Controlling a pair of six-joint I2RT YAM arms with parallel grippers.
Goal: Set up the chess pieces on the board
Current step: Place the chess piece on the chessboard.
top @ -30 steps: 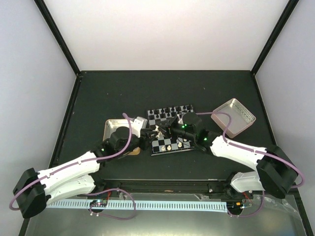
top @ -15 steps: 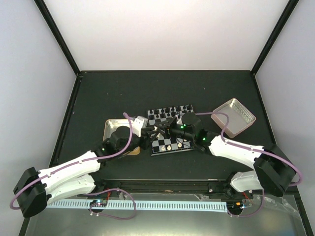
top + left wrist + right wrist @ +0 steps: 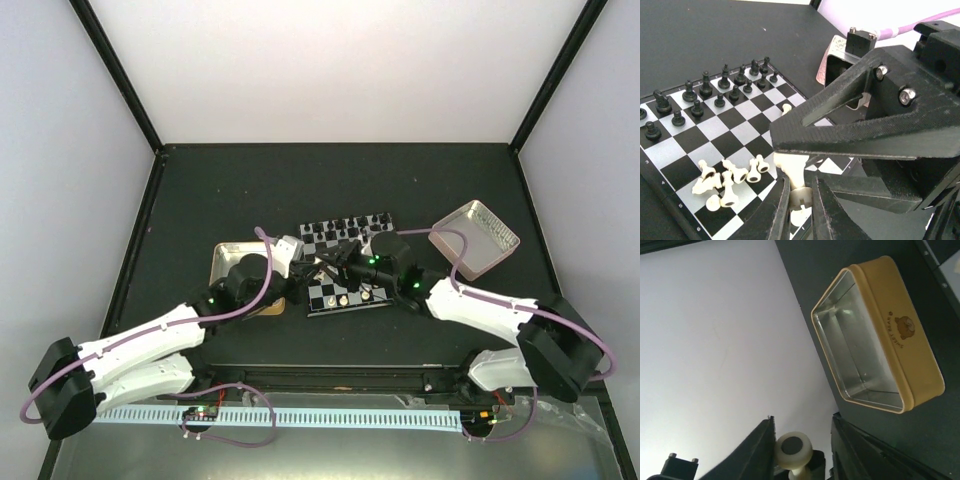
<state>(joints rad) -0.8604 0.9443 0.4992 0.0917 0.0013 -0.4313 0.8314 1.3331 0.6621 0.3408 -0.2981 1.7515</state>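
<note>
Both wrists have barely moved since a second ago: my left one still meets my right over the board's 9 o'clock edge. One small cream plastic chess piece (image 3: pixel 799 196) hangs mid-air there, above the little black-and-white checkered board (image 3: pixel 715 127). My left pincer (image 3: pixel 801 190) is clamped on it. My right pincer (image 3: pixel 801 440) sits slack around its round base, gap showing at one finger. Looks like a handover, right to left.

Risks: left grip looks to sit near one end, so the piece may pivot or drop when right backs off. A fall lands on the toppled cream pieces (image 3: pixel 725 180) at 9 o'clock of my left fingers, or rolls off the rim. Fingers crowd each other; a snag on withdrawal could drag it loose.

Views: right wrist alone shows that gap, with the yellow rectangular tin (image 3: pixel 900 330) behind; top view puts that tin at 9 o'clock of the board. Left wrist shows upright black pieces (image 3: pixel 705 92) in two rows at 11 o'clock. Top view partly shows the held piece between both wrists.
</note>
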